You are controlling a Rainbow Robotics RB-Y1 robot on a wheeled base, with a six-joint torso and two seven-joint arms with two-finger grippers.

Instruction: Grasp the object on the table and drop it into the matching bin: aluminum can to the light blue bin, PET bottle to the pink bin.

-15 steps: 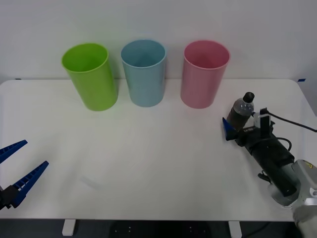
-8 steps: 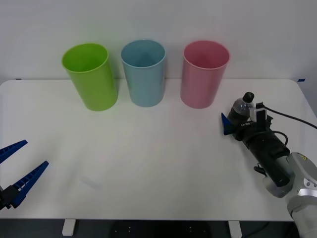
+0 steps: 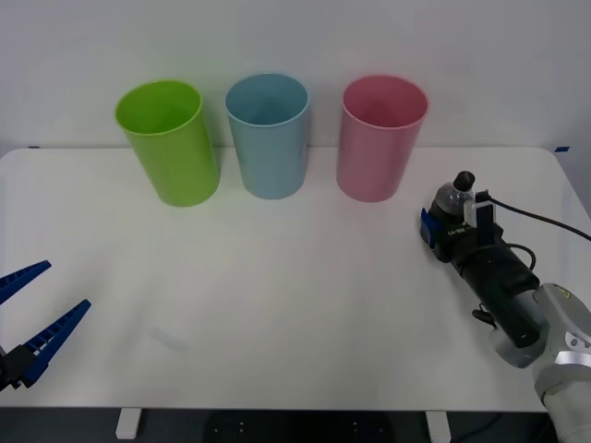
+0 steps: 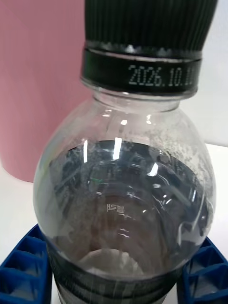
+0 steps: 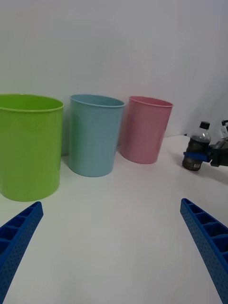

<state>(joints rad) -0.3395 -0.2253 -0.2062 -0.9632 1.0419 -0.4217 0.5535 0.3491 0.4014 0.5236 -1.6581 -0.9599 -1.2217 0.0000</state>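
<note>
On my far left the left gripper (image 3: 28, 328) sits parked well above the near-left corner of the table (image 3: 277, 305), its blue fingers spread wide with nothing between them, and it is well apart from everything that matters here. Moving across, three bins stand in a row along the back edge: the lime green bin (image 3: 168, 141), then the light blue bin (image 3: 269, 135), then the pink bin (image 3: 378, 137). As far as I can see into their mouths from the front camera, none of them has anything inside, though I can't see down to the bottoms. Further right, just beyond the pink bin and a little nearer to me, the PET bottle (image 3: 452, 214) stands upright, cap up, long axis vertical. The right gripper (image 3: 441, 233) is on it: in the right wrist view the blue fingers (image 4: 26, 266) press against the lower body on either side, so I read the jaws as clamped on the bottle around its label band. I can't tell whether its base is off the tabletop. The pink bin lies just to the left of the held bottle and stands much taller, so I judge the next move needs a lift above that rim before carrying left.
</note>
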